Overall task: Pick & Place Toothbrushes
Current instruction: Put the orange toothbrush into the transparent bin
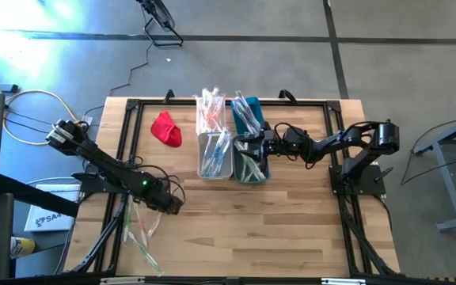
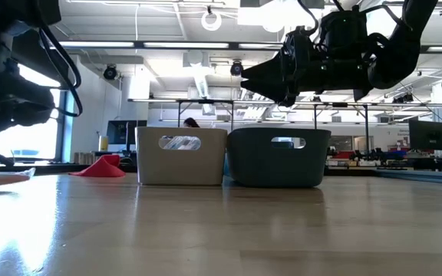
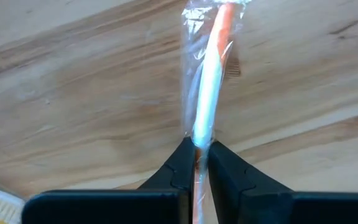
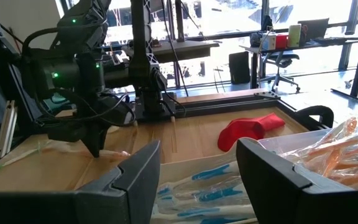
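The left gripper is pinching a wrapped toothbrush between nearly closed jaws, its handle running ahead over the counter. It looks light, stiff, slippery-wrapped; a mid-handle grip suits. The right gripper, jaws half open and empty, is hovering over the bins.

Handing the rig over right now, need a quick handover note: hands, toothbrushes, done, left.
Left hand: shut on an orange-and-white toothbrush in a clear wrapper, low over the wooden table at its front left.
Right hand: open, empty, above the dark bin.
Done: wrapped brushes already lie in the white bin and the dark bin.
Left: a few loose wrapped toothbrushes at the front left; the one now gripped still needs to be binned.
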Robot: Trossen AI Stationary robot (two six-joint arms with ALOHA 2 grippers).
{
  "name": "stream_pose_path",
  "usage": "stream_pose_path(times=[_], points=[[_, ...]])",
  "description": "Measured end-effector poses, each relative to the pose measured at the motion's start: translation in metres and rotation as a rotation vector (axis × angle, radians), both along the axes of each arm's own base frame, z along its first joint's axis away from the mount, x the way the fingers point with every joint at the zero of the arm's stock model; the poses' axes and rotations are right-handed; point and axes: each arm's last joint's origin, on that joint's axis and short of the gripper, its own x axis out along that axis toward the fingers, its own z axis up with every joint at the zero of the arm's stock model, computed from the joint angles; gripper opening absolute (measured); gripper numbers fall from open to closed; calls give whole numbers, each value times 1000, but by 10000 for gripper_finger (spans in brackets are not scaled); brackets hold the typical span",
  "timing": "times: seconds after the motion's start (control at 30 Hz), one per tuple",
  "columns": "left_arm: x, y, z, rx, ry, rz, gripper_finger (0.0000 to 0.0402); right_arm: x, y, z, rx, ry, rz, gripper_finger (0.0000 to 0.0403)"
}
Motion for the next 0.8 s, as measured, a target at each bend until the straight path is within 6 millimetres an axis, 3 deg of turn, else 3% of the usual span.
stream_pose_path(times=[0.47, 0.8], points=[[-15, 12, 43, 19, -260, -54, 23, 0, 0, 0, 0, 0, 0, 204], [-27, 29, 71, 220, -511, -54, 23, 0, 0, 1, -2, -7, 0, 204]])
